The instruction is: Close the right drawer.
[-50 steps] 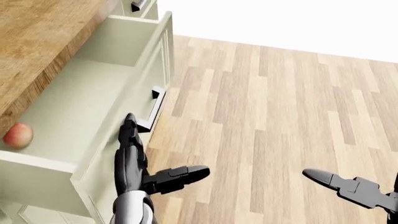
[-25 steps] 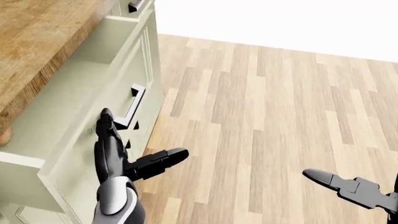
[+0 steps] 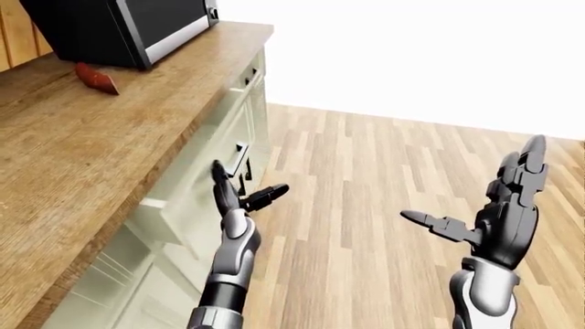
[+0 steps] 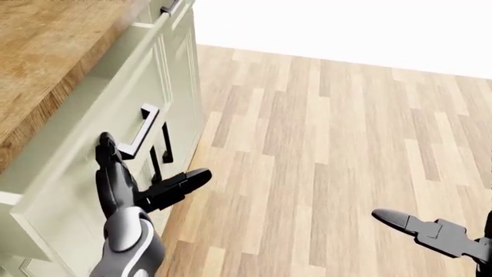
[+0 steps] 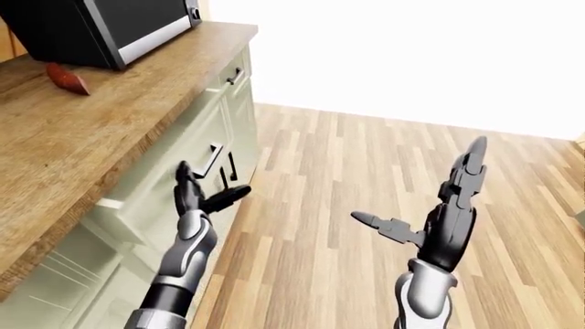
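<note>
With its fingers spread apart, the robot's left hand (image 4: 131, 190) presses flat on the pale green right drawer (image 4: 92, 150) under the wooden table (image 3: 82, 151), still partly open, so a steady straight push should seat it, while the open-fingered right hand (image 3: 498, 205) hangs clear.

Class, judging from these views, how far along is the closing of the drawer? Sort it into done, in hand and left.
Done: the drawer is pushed part of the way in; a strip of its inside still shows.
In hand: the left hand, fingers open, presses flat on the drawer's face beside the handle.
Left: the face still juts out well from the cabinet. The right hand hangs open, idle.
</note>
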Available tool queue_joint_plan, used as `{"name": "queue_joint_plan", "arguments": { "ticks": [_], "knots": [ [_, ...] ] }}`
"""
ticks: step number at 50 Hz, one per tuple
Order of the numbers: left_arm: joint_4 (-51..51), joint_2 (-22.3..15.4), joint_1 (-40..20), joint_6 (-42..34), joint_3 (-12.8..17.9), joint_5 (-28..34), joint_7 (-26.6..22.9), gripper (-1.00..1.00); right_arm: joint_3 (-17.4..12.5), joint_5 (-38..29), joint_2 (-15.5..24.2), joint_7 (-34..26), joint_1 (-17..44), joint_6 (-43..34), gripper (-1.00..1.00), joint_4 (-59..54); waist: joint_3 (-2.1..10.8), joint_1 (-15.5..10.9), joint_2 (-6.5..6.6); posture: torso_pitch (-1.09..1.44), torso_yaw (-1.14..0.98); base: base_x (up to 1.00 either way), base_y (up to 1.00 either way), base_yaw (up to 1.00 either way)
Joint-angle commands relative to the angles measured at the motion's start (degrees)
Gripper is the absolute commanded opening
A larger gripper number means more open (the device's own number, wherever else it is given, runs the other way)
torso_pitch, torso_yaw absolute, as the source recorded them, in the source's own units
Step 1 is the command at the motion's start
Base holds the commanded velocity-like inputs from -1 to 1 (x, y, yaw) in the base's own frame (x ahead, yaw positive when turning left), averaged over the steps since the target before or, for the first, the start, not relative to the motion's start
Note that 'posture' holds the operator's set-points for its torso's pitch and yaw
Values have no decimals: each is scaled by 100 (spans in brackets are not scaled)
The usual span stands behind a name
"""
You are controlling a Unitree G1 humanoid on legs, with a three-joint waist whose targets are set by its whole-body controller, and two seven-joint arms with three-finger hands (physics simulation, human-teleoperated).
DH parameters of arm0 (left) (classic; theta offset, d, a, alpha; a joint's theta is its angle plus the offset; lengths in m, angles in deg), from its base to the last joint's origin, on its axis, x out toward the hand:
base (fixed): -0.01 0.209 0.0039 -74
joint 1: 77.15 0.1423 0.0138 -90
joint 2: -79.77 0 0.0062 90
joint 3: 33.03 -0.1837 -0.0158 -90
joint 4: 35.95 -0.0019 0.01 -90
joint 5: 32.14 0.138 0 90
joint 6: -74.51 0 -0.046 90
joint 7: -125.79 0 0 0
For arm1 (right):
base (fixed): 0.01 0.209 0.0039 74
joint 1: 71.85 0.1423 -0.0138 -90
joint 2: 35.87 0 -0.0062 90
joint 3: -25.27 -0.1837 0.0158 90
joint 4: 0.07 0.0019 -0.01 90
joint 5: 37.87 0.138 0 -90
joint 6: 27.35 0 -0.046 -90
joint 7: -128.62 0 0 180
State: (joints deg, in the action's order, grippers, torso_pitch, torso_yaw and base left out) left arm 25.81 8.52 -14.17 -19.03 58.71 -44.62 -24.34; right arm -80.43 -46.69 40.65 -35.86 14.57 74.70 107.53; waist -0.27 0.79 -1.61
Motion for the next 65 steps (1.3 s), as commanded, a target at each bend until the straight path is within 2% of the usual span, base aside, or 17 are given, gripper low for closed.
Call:
{"name": "queue_joint_plan", "arguments": {
  "ticks": [1,8,12,31,34,53,65],
  "knots": [
    [261,-119,-204,320,148,91,174,100,-33,-4,46,15,78,144,100,235,121,-32,-11,0,0,0,0,0],
    [208,-268,-277,333,288,-41,272,100,-27,-7,49,20,88,130,100,211,114,-23,-4,0,0,0,0,0],
    [220,-273,-255,365,247,6,336,100,-19,4,47,22,91,122,100,216,116,-18,1,0,0,0,0,0],
    [-162,-581,-505,652,468,-30,534,100,2,7,47,7,89,143,100,180,88,1,13,0,0,0,0,0],
    [-224,-683,-574,645,570,-135,561,100,6,2,49,7,96,140,100,165,85,2,14,0,0,0,0,0],
    [-483,-975,-748,726,726,-365,755,100,25,2,56,14,110,151,100,119,78,16,29,0,0,0,0,0],
    [-792,-1287,-907,868,918,-566,918,100,64,-30,54,10,116,152,100,84,59,31,43,0,0,0,0,0]
  ]
}}
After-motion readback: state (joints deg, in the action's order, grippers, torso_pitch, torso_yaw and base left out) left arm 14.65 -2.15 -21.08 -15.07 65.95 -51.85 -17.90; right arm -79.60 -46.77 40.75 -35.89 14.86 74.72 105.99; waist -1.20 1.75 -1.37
